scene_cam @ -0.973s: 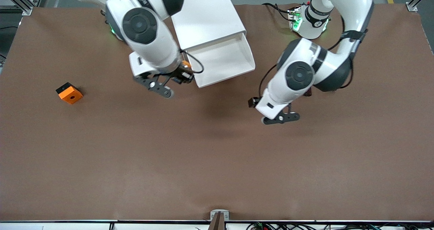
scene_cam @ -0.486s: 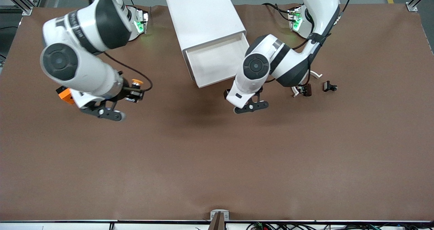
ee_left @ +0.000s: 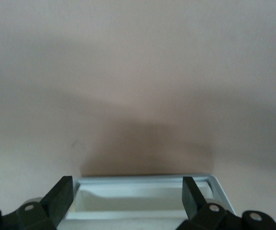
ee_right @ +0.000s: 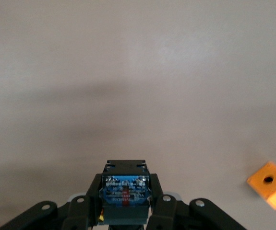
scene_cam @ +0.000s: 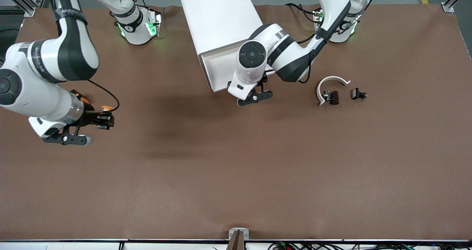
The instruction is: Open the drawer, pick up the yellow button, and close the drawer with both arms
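Observation:
The drawer point(scene_cam: 215, 71), topmost in the white cabinet point(scene_cam: 217, 17), stands pulled out toward the front camera. My left gripper point(scene_cam: 260, 83) is at the drawer's front edge and open. In the left wrist view the white drawer rim point(ee_left: 142, 178) lies between the spread fingers of the left gripper point(ee_left: 128, 184), with nothing gripped. My right gripper point(scene_cam: 99, 119) hangs over the table toward the right arm's end, shut on the button point(scene_cam: 106, 110). In the right wrist view the button point(ee_right: 126, 184) shows its bluish base in the right gripper point(ee_right: 126, 192).
An orange block point(ee_right: 270, 184) with a black hole lies on the table beside the right gripper, mostly hidden by the right arm in the front view. A white curved piece point(scene_cam: 332, 82) and two small black clips point(scene_cam: 333, 97) point(scene_cam: 358, 94) lie toward the left arm's end.
The right arm has carried the button from beside the drawer out toward the right arm's end of the table. The left gripper has swung over to the drawer's front edge.

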Controlling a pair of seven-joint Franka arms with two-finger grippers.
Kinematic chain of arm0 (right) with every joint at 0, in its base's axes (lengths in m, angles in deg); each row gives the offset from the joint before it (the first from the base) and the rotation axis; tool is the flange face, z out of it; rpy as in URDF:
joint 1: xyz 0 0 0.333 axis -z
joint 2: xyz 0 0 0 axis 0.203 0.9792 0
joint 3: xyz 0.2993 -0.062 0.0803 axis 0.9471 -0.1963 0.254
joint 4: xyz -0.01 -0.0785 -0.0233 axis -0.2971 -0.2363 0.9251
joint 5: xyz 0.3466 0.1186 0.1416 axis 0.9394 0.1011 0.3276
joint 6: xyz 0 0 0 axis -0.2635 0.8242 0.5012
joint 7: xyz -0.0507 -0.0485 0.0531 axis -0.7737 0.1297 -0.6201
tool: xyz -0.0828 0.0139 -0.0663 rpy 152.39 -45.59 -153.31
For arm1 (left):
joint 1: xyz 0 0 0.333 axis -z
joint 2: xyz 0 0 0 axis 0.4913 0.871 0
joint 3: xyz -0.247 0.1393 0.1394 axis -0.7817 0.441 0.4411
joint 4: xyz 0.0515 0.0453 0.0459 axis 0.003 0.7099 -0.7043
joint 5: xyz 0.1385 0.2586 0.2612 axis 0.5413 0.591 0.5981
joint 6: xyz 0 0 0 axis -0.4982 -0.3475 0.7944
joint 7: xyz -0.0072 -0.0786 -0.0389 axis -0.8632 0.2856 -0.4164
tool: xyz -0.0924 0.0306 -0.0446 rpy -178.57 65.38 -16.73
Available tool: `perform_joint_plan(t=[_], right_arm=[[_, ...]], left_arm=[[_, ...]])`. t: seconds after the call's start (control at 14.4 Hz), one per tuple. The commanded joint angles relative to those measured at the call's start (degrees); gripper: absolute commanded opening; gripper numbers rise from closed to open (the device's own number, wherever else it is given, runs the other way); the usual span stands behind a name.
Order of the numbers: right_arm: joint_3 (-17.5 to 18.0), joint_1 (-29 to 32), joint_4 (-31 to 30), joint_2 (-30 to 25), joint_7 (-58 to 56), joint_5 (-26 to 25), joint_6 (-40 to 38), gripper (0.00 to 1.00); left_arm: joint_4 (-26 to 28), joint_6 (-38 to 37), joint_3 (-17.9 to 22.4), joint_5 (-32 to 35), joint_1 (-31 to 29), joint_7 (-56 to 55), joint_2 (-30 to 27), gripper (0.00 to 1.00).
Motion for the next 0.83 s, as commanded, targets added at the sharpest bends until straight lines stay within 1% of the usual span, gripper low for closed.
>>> perform_joint_plan(t=[0.0,0.14,0.35,0.56,0.76], right_arm=[[1.2,4.23,-7.52,-2.47,-5.43,-1.04,7.29,0.0],[1.2,6.87,-10.51,-2.21,-6.58,-2.61,11.08,0.0],[1.2,9.15,-15.18,-1.86,-6.58,-5.42,16.45,0.0],[1.11,11.0,-15.63,0.16,-6.58,-5.7,18.65,0.0],[1.11,13.73,-16.94,2.97,-6.67,-6.75,24.61,0.0]], left_arm=[[1.98,-0.46,-2.66,-2.88,-0.46,-3.07,-1.34,1.0],[2.59,-1.42,-4.24,-4.73,-0.37,-3.34,-1.25,1.0],[3.65,-1.43,-6.36,-5.17,-0.46,-5.79,-1.25,1.0],[4.26,-1.43,-7.33,-7.97,-0.29,-7.03,-0.99,1.0],[4.88,-1.43,-7.59,-8.95,0.15,-8.52,-0.99,1.0]])
